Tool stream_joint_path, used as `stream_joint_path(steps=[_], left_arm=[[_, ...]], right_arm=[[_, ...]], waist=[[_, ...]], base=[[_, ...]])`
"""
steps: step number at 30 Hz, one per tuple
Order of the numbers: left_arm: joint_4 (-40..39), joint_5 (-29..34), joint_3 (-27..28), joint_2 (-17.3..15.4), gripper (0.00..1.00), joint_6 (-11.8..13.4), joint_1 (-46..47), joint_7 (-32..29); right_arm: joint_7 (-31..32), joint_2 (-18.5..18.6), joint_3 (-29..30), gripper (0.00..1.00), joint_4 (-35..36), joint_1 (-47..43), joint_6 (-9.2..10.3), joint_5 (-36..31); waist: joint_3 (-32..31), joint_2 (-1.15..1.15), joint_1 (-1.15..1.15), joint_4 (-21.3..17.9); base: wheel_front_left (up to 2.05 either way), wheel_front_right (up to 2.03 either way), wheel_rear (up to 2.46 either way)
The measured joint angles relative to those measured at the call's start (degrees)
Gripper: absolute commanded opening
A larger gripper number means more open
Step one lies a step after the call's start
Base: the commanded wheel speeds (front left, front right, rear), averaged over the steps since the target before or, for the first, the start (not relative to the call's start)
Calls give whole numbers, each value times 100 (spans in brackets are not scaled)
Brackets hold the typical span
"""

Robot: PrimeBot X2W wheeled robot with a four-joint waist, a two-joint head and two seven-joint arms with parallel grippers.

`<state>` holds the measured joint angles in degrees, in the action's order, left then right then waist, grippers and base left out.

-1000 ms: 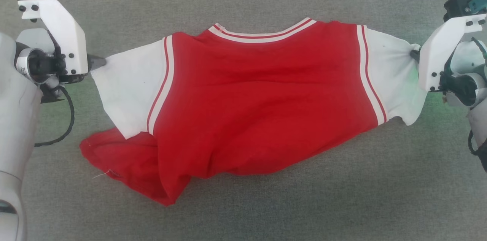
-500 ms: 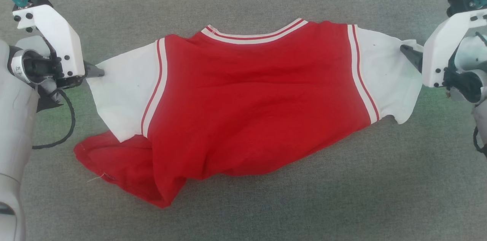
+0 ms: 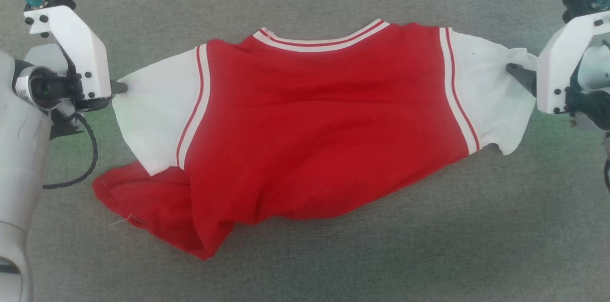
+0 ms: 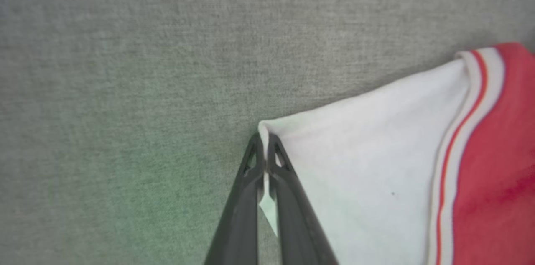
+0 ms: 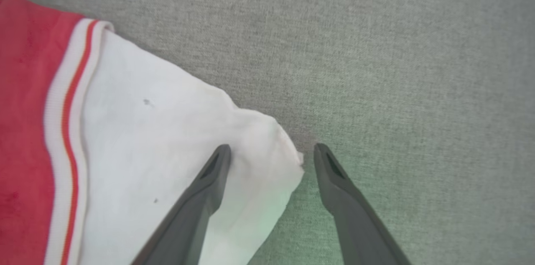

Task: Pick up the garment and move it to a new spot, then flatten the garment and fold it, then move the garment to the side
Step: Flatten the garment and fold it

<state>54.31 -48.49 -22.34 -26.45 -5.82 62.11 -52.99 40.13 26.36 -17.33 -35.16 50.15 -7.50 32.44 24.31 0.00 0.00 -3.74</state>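
Note:
The garment (image 3: 314,121), a red T-shirt with white sleeves and striped trim, lies spread sideways on the grey surface, collar at the far side, its lower hem bunched and folded at the near left. My left gripper (image 3: 120,87) is at the left sleeve's outer edge. In the left wrist view it (image 4: 263,148) is shut on that white sleeve's (image 4: 376,164) corner, with cloth pinched between the fingers. My right gripper (image 3: 517,73) stands open at the right sleeve. In the right wrist view it (image 5: 272,150) straddles the sleeve's (image 5: 146,131) loose corner, one finger over the cloth and one beside it.
A grey fabric surface (image 3: 429,245) runs under and around the garment on all sides. A black cable (image 3: 88,159) loops from my left forearm near the left sleeve. Both pale arms stand at the head view's outer edges.
The right gripper has let go of the right sleeve and opened, and the sleeve's bunched corner has relaxed. The left gripper has shut on the left sleeve's corner.

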Motion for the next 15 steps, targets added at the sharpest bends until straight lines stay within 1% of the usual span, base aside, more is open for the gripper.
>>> stream_joint_path(steps=[5, 10, 11, 12, 15], left_arm=[[-22, -15, -29, 52, 0, -8, 63, 42], [-14, -26, -47, 103, 0, -21, 121, 92], [-9, -27, -53, 113, 0, -25, 126, 101], [1, -32, -58, 119, 0, -25, 126, 112], [33, -35, -64, 143, 0, -27, 129, 171]], right_arm=[[205, -75, 223, 100, -289, 55, -1, -252], [409, -226, 378, 100, -668, 159, 2, -309], [487, -250, 370, 92, -734, 190, 4, -310], [541, -246, 300, 0, -754, 221, 4, -334], [608, -286, 235, 0, -790, 265, 2, -313]], waist=[[69, 0, 0, 81], [136, 0, 0, 159], [143, 0, 0, 171], [147, 0, 0, 180], [144, 0, 0, 202]], base=[[0, 0, 0], [0, 0, 0], [0, 0, 0], [0, 0, 0], [0, 0, 0]])
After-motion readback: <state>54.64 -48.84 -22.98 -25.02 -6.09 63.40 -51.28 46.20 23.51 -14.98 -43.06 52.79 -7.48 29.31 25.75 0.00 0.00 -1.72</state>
